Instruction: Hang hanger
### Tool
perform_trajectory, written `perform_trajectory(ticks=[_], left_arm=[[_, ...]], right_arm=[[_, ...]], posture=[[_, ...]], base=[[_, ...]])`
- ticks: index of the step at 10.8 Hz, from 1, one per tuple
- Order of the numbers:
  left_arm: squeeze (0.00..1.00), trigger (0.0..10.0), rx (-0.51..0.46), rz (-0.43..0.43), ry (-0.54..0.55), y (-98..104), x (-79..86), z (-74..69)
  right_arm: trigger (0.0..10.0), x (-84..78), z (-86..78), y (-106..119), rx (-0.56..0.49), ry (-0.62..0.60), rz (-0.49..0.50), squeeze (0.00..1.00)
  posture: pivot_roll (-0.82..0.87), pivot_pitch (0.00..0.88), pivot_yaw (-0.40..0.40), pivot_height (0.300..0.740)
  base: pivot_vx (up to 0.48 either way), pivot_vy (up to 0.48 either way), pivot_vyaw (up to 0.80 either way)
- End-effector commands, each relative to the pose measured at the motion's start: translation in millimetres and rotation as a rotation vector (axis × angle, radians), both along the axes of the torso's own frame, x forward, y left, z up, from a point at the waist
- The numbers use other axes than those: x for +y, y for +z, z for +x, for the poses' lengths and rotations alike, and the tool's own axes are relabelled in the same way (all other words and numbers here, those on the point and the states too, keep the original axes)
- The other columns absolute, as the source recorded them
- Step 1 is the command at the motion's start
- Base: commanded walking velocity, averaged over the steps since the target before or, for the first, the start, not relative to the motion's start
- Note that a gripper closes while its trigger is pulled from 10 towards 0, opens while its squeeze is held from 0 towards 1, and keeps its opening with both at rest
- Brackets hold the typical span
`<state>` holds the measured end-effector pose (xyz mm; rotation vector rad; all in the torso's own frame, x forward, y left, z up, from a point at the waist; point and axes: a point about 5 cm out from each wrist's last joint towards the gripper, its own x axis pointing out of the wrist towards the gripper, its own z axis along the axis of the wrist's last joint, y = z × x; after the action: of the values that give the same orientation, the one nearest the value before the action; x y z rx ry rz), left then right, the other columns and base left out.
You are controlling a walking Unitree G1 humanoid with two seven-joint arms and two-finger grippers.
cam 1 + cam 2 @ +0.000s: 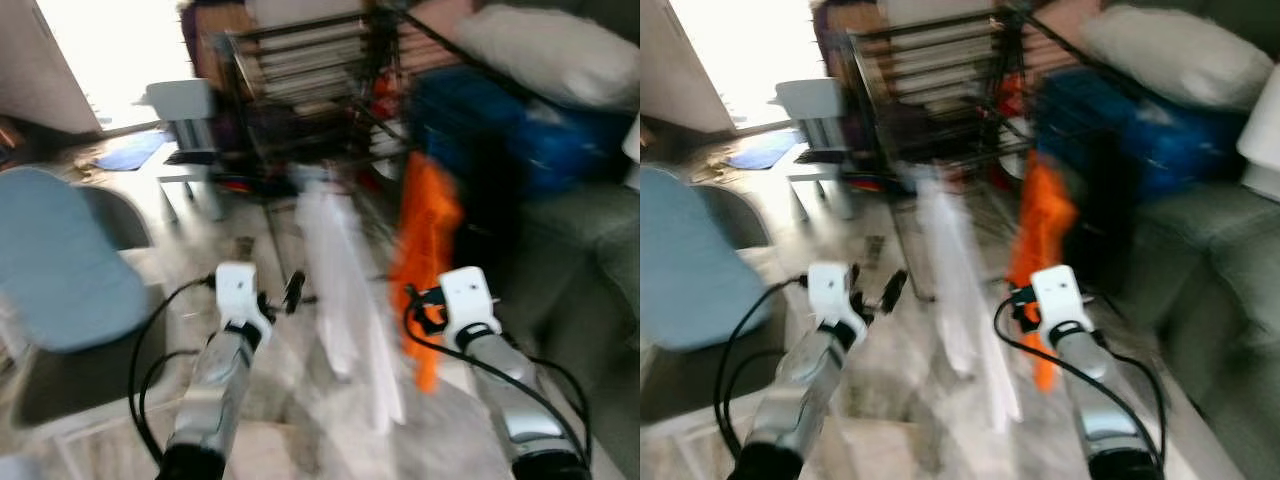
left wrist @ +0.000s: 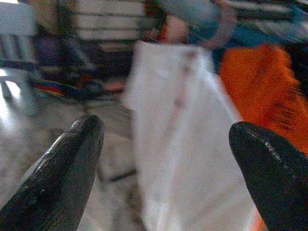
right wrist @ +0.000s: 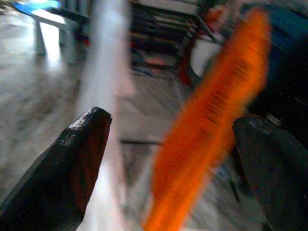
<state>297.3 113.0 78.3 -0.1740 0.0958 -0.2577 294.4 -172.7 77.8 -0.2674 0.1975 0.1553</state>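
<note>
Rack [image 1: 300, 60]: 12 o'clock, beyond both grippers.
Left gripper [image 2: 163, 159]: fingers apart, empty.
Right gripper [image 3: 168, 159]: fingers apart, empty.
Hanger: cannot tell.

Both arms are silver-grey metal tubes with a brushed sheen, darkening to black at the elbow joints near the frame's lower edge. Behind the left end effector [image 1: 280, 297] sits a boxy white wrist housing, with a black collar just behind that. The right end effector [image 3: 173, 159] carries the same white housing and black collar. Loose black cables loop beside each forearm. The fingers [image 2: 62, 173] are long, glossy black and taper to rounded tips.
</note>
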Motion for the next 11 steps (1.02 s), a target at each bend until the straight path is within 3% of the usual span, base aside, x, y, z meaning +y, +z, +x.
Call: perform_trajectory(ticks=[1, 6, 10, 11], left_arm=[[0.0, 10.0, 0.03, 0.032, 0.044, -7.3, 14.3, -2.0], [0.0, 10.0, 0.083, 0.073, 0.03, -15.8, 10.6, -1.5], [0.0, 10.0, 0.114, 0.048, 0.023, -20.0, 8.2, -4.5], [0.0, 10.0, 0.11, -0.001, 0.031, -18.0, 9.7, -6.0]], right_arm=[[10.0, 13.6, 2.4, 4.3, -0.022, 0.045, 0.019, 0.62], [10.0, 12.3, 5.5, 6.8, -0.034, 0.029, 0.012, 0.61], [10.0, 7.8, 7.4, 10.0, -0.061, 0.006, -0.035, 0.61], [10.0, 7.0, 7.7, 11.1, -0.071, 0.001, -0.047, 0.61]], posture=[[-0.23, 0.0, 0.092, 0.74], [-0.23, 0.0, 0.095, 0.74], [-0.23, 0.0, 0.09, 0.74], [-0.23, 0.0, 0.089, 0.74]], base=[[0.319, 0.352, 0.54], [0.426, 0.072, 0.0], [0.079, -0.423, 0.0], [0.0, 0.0, 0.0]])
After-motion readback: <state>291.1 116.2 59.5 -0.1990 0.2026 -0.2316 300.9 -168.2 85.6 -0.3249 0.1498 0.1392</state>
